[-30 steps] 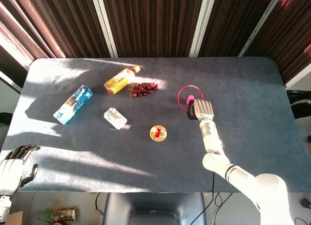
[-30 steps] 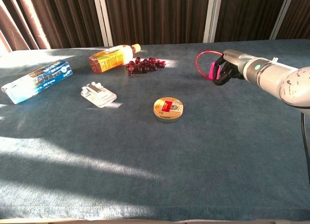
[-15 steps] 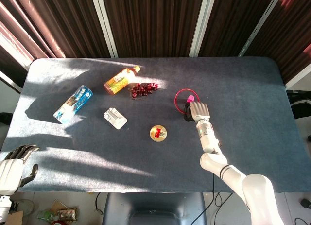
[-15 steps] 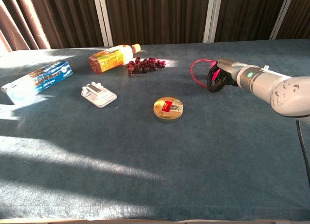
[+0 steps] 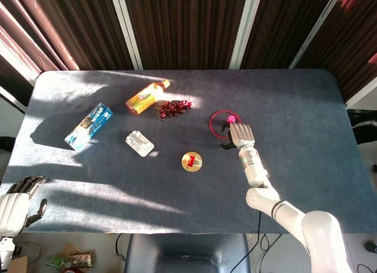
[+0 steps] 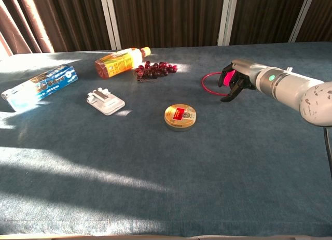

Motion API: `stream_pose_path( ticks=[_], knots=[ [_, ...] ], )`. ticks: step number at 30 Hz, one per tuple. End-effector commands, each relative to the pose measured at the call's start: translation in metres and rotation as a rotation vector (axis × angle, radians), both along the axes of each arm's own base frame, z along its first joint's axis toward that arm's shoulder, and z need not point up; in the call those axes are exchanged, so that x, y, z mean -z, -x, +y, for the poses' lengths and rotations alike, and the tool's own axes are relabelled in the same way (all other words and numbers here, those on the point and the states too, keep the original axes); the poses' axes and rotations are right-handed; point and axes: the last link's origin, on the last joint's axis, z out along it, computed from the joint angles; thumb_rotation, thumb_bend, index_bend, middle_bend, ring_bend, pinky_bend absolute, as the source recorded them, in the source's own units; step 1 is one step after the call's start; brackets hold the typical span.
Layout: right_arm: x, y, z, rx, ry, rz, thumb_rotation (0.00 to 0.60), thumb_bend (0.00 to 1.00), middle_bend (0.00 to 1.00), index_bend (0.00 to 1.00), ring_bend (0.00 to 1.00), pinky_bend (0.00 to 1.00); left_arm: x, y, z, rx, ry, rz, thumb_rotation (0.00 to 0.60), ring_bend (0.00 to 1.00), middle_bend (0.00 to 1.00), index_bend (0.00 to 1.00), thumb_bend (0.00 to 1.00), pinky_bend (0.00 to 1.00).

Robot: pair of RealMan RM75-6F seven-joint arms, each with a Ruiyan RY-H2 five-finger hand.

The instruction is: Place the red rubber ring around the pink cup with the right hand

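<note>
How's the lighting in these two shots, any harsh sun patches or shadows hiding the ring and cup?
Head view: slanting sun bands cross the table, brightest by the orange bottle and grapes; the red ring sits in even shade, the pink cup partly hidden by the right hand. Chest view: same streaks up front; ring clear, cup mostly visible between the fingers.

Head view looks steeply down; chest view low, across table (image 6: 155, 198).
</note>
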Motion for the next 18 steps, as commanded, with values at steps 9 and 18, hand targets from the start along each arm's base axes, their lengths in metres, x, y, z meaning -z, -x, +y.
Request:
stream_pose_path(
  ticks=[9, 18],
  knots=[
    [-0.068, -0.013, 0.096, -0.322, 0.091, 0.092, 0.600, 0.27, 0.92, 0.53, 1.00, 0.94, 0.002, 0.000, 0.001, 0.002, 0.007, 0.009, 0.600, 0.17, 0.21, 0.26, 0.48, 0.27],
    [-0.140, 0.016, 0.195, -0.344, 0.171, 0.206, 0.600, 0.26, 0.64, 0.49, 0.73, 0.73, 0.003, 0.001, 0.003, -0.015, 0.003, 0.019, 0.600, 0.17, 0.21, 0.26, 0.48, 0.27]
  ],
)
